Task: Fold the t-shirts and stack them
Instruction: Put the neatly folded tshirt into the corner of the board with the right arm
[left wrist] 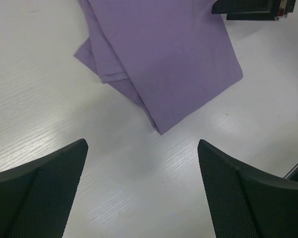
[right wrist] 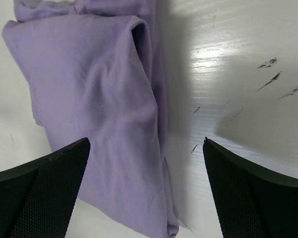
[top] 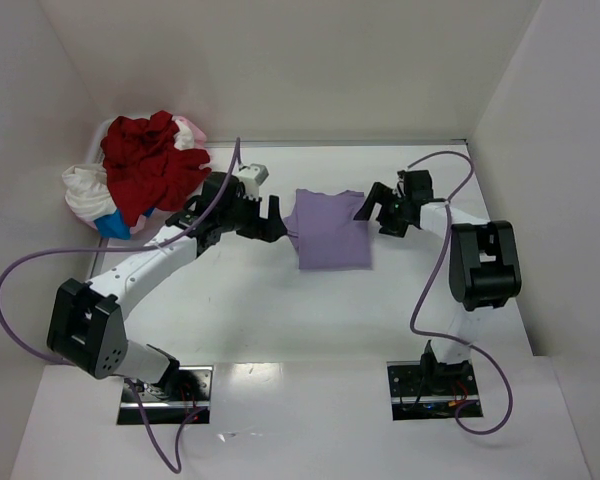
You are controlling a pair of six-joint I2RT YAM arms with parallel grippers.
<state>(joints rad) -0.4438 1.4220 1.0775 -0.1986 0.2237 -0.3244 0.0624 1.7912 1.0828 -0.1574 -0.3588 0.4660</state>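
Observation:
A folded lavender t-shirt lies flat in the middle of the table. My left gripper hovers at its left edge, open and empty. My right gripper is at its upper right corner, open and empty too. In the left wrist view the lavender t-shirt lies ahead of the open left gripper, only bare table between the fingers. The right wrist view shows the lavender t-shirt, its folded edge running between the spread fingers of the right gripper. A red t-shirt, a white one and a pale pink one lie crumpled in a heap at the back left.
Something blue pokes out under the heap. White walls close in the table at the back and on both sides. Purple cables loop off both arms. Dark scuff marks show on the table to the right of the lavender shirt.

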